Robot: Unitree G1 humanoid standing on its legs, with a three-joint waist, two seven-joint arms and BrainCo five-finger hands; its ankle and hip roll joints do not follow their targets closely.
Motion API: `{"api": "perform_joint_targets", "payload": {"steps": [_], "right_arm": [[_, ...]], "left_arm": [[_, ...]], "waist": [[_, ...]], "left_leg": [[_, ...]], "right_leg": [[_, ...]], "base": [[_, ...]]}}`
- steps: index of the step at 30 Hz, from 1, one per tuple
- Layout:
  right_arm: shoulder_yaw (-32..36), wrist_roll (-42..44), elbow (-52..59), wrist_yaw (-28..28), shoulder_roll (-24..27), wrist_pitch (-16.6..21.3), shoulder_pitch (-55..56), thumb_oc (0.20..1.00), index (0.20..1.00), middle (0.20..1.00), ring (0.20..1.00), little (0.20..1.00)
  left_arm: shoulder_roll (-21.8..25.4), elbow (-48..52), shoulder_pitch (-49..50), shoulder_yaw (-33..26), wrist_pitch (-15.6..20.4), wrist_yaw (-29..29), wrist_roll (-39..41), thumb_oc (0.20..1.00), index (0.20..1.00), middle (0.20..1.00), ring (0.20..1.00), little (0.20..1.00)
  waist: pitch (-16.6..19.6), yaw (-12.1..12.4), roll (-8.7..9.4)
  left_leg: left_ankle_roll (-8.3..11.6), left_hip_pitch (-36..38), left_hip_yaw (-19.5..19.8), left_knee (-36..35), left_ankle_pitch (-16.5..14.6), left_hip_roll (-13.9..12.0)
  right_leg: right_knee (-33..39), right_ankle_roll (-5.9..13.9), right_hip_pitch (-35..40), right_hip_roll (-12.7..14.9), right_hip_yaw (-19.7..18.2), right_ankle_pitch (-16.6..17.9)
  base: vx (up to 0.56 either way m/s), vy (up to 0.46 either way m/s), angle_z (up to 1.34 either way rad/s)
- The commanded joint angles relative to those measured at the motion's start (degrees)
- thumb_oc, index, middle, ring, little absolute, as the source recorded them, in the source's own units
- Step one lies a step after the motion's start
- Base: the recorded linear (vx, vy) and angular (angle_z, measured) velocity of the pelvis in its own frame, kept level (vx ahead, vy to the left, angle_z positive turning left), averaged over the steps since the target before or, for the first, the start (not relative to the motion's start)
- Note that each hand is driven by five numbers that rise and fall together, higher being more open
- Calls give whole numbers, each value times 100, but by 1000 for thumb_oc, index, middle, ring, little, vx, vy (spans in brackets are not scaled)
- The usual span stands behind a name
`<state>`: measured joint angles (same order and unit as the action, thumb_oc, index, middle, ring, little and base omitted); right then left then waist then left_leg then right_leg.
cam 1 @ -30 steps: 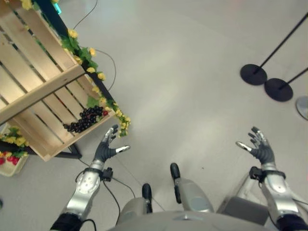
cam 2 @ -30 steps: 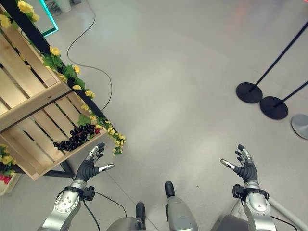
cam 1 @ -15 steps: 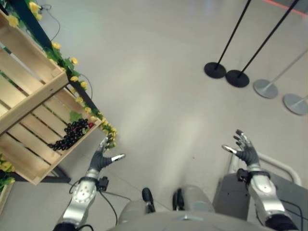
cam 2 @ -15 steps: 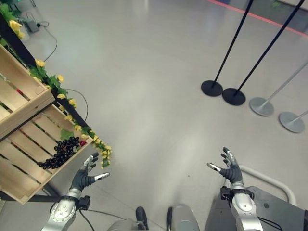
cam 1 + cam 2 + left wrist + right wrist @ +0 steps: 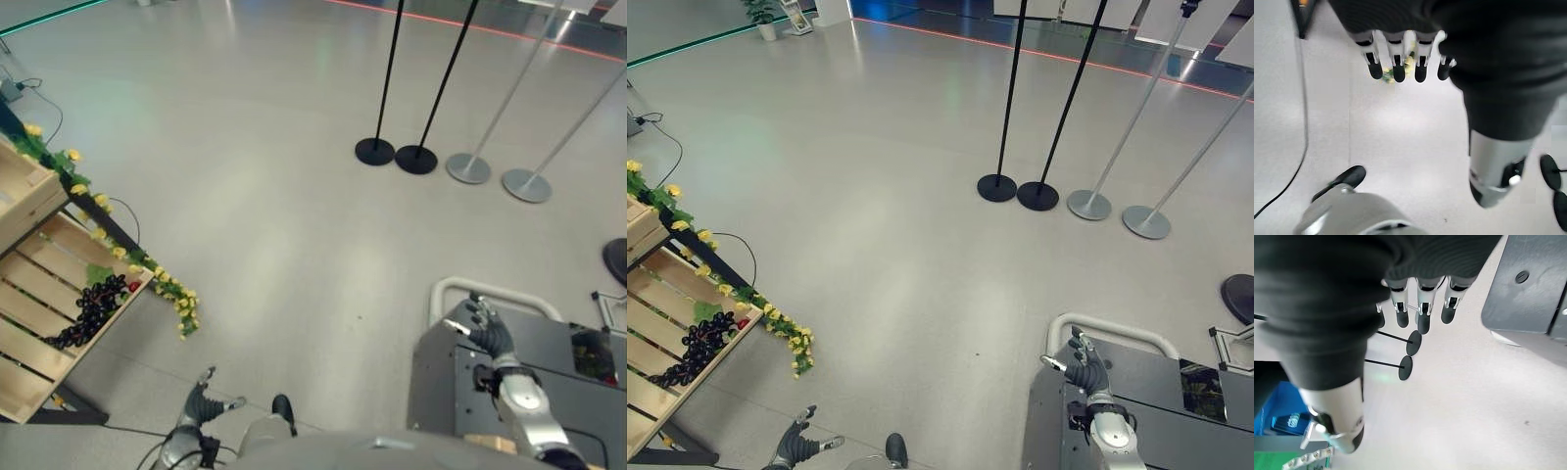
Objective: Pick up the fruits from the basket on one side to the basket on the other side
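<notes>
Both hands hold nothing: left hand [image 5: 201, 404] and right hand [image 5: 1081, 370] have fingers spread. The grapes [image 5: 692, 351] lie in the wooden crate [image 5: 39, 323], well apart beyond the left hand. Turn away from the bunch, towards the grey cart.

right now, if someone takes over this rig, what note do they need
Left hand: open, empty, low over the floor near the wooden crate.
Right hand: open, empty, above the grey cart.
Dark grapes lie in the crate, at its flower-trimmed edge; a small red fruit lies beside them.
Done: no fruit in either hand.
Left: turn right to the grey cart.
</notes>
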<state>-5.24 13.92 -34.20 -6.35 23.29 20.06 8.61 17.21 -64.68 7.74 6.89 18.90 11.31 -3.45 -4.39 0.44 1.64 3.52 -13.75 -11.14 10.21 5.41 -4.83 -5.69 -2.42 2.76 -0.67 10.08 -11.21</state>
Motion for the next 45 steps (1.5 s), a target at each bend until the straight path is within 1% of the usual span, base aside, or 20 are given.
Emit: {"api": "perform_joint_targets", "payload": {"steps": [1, 2, 3, 5, 6, 8, 11, 20, 22, 24, 27, 29, 30, 31, 33, 34, 36, 38, 39, 45], "right_arm": [[57, 41, 376, -25, 182, 280, -383, 1000, 1000, 1000, 1000, 1000], [57, 41, 376, -25, 182, 280, -383, 1000, 1000, 1000, 1000, 1000], [-73, 73, 211, -5, 171, 267, -507, 1000, 1000, 1000, 1000, 1000], [-115, 80, 210, 13, 177, 250, -534, 1000, 1000, 1000, 1000, 1000], [-183, 81, 151, 19, 182, 230, -576, 1000, 1000, 1000, 1000, 1000], [-232, 76, 135, 34, 181, 221, -601, 1000, 1000, 1000, 1000, 1000], [-170, 38, 139, 17, 195, 229, -564, 1000, 1000, 1000, 1000, 1000], [-270, -123, 331, 128, 280, 195, -621, 1000, 1000, 1000, 1000, 1000], [-245, -144, 442, 147, 313, 160, -629, 1000, 1000, 1000, 1000, 1000], [-246, -144, 443, 147, 311, 159, -634, 1000, 1000, 1000, 1000, 1000], [-191, -267, 439, 87, 318, 99, -658, 1000, 1000, 1000, 1000, 1000], [-212, -280, 382, 79, 312, 93, -702, 1000, 1000, 1000, 1000, 1000], [-237, -325, 387, 19, 246, 74, -732, 1000, 1000, 1000, 1000, 1000], [-213, -305, 321, -6, 203, 50, -714, 1000, 1000, 1000, 1000, 1000], [-220, -305, 138, -17, 169, 21, -710, 1000, 1000, 1000, 1000, 1000], [-276, -446, -40, -10, 147, -48, -672, 1000, 1000, 1000, 1000, 1000], [-297, -457, -120, 12, 126, -105, -688, 1000, 1000, 1000, 1000, 1000], [-285, -456, -112, 14, 126, -110, -668, 1000, 1000, 1000, 1000, 1000], [-258, -478, -103, 19, 151, -126, -628, 1000, 1000, 1000, 1000, 1000], [-107, -440, -116, 8, 225, -118, -501, 1000, 1000, 1000, 1000, 1000]], "left_arm": [[11, 212, -247, 67, 106, 170, -52, 1000, 1000, 1000, 1000, 1000], [11, 212, -247, 66, 106, 170, -52, 1000, 1000, 1000, 1000, 1000], [-54, 237, -243, -22, 104, 204, 239, 1000, 1000, 1000, 1000, 1000], [-45, 292, -231, -19, 115, 228, 310, 1000, 1000, 1000, 1000, 1000], [-27, 363, -264, 42, 125, 228, 405, 1000, 1000, 1000, 1000, 1000], [14, 481, -274, 171, 142, 246, 257, 1000, 1000, 1000, 1000, 1000], [2, 408, -476, 444, 132, 159, 31, 1000, 1000, 1000, 1000, 1000], [212, 697, -736, 1166, 132, 317, -1289, 1000, 1000, 1000, 1000, 1000], [161, 691, -836, 1115, 130, 257, -1110, 1000, 1000, 1000, 1000, 1000], [163, 689, -840, 1113, 131, 257, -1110, 1000, 1000, 1000, 1000, 1000], [1, 369, -1068, 813, 94, 218, -607, 1000, 1000, 1000, 1000, 1000], [13, 342, -1163, 776, 99, 252, -552, 1000, 1000, 1000, 1000, 1000], [106, 387, -1294, 780, 57, 255, -512, 1000, 1000, 1000, 1000, 1000], [139, 453, -1295, 805, 18, 227, -490, 1000, 1000, 1000, 1000, 1000], [142, 476, -1282, 816, 6, 193, -458, 1000, 1000, 1000, 1000, 1000], [171, 520, -1163, 685, -10, 90, -237, 1000, 1000, 1000, 1000, 1000], [164, 545, -991, 456, -1, -31, 129, 1000, 1000, 1000, 1000, 1000], [155, 563, -927, 391, 2, -76, 252, 1000, 1000, 1000, 1000, 1000], [121, 550, -835, 274, 13, -77, 386, 1000, 1000, 1000, 1000, 1000], [67, 390, -786, -90, -23, -18, 762, 1000, 1000, 1000, 1000, 1000]], "waist": [[-465, 124, 110], [-462, 123, 110], [-499, 201, 185], [-490, 212, 232], [-437, 227, 289], [-330, 162, 240], [-207, -41, 188], [-182, -558, 92], [-301, -761, 78], [-280, -742, 81], [-498, -1090, 123], [-574, -1128, 152], [-689, -944, 144], [-699, -836, 75], [-705, -860, 39], [-640, -752, 13], [-516, -546, 16], [-441, -485, 34], [-322, -480, 33], [-324, -541, -2]], "left_leg": [[22, -284, 461, 595, 158, 494], [22, -287, 462, 593, 160, 494], [-13, -255, 1184, 762, -70, 708], [-56, -186, 1439, 774, -181, 719], [-119, -69, 1952, 697, -303, 730], [-175, 238, 2187, 210, -428, 707], [-156, 539, 1956, -241, -376, 645], [-355, 935, 727, -371, -838, 536], [-454, 975, 286, -307, -992, 534], [-447, 951, 264, -322, -965, 529], [-482, 1020, -441, -422, -1054, 584], [-459, 998, -582, -422, -1027, 560], [-403, 999, -949, -382, -1017, 354], [-382, 973, -1103, -395, -975, 240], [-420, 950, -1168, -387, -943, 217], [-446, 1037, -1479, -369, -1083, 227], [-500, 990, -2002, -346, -1050, 133], [-503, 978, -2066, -342, -1055, 154], [-428, 953, -2223, -294, -999, 137], [-206, 964, -2336, 43, -890, -208]], "right_leg": [[389, 584, 258, 59, -190, 682], [389, 584, 255, 59, -189, 682], [320, 573, 150, 137, -284, 775], [296, 584, 104, 170, -353, 830], [261, 606, 36, 187, -499, 885], [278, 628, -11, 93, -614, 874], [257, 665, -72, 95, -663, 844], [-100, 1011, -711, 158, -1960, 1096], [-356, 1186, -1020, 199, -2348, 1161], [-344, 1184, -1053, 192, -2370, 1192], [-300, 1492, -1522, 321, -2756, 1656], [-323, 1534, -1693, 328, -2738, 1855], [-387, 1372, -1941, 669, -1296, 1690], [-640, 1212, -1917, 935, -453, 1497], [-999, 1116, -1859, 995, -164, 1313], [-1556, 1071, -1560, 1034, 380, 883], [-1687, 1027, -1133, 1182, 1026, 751], [-1458, 1023, -975, 1135, 987, 709], [-709, 1027, -750, 984, 792, 720], [-386, 915, -666, 676, 449, 747]], "base": [[-128, -37, 41], [-157, -24, 14], [-92, -12, -5], [-71, 0, -14], [-10, 13, -36], [41, 47, -44], [42, 132, -23], [-21, 185, -115], [-112, 269, -122], [-97, 153, -108], [-194, 207, -113], [-162, 59, -141], [-169, 41, -110], [-168, 40, -97], [-104, 101, -149], [-126, 149, -130], [-105, 19, -102], [-18, -101, -140], [15, -141, -157], [38, -183, -59]]}}
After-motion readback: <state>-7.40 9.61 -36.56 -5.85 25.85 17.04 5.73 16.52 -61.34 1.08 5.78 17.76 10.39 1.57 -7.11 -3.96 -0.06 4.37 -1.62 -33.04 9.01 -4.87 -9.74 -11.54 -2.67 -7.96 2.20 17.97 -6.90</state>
